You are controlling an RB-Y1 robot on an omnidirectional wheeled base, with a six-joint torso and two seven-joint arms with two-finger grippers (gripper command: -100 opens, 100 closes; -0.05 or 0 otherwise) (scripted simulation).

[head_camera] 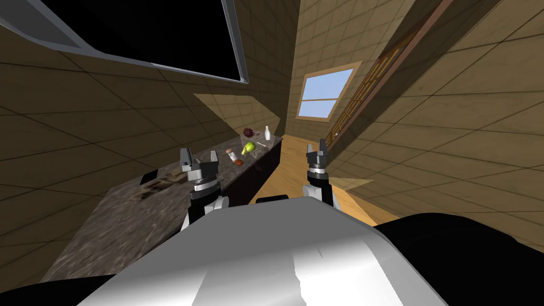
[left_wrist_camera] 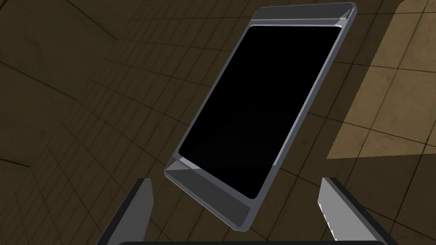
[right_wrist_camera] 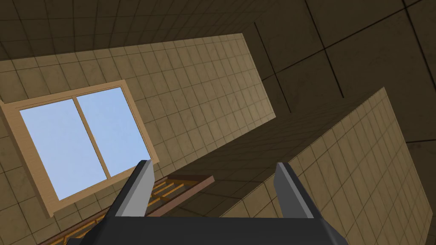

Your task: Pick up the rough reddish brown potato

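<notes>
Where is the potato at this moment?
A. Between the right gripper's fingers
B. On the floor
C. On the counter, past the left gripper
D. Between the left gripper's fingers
C: the potato lies on the counter, ahead of the open, empty left gripper.

Potato [head_camera: 239, 162] on counter [head_camera: 127, 218], toward far end

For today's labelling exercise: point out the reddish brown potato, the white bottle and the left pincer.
reddish brown potato [head_camera: 239, 162], head view, its middle.
white bottle [head_camera: 267, 134], head view, its body.
left pincer [head_camera: 200, 157], head view, between its fingertips.
</notes>
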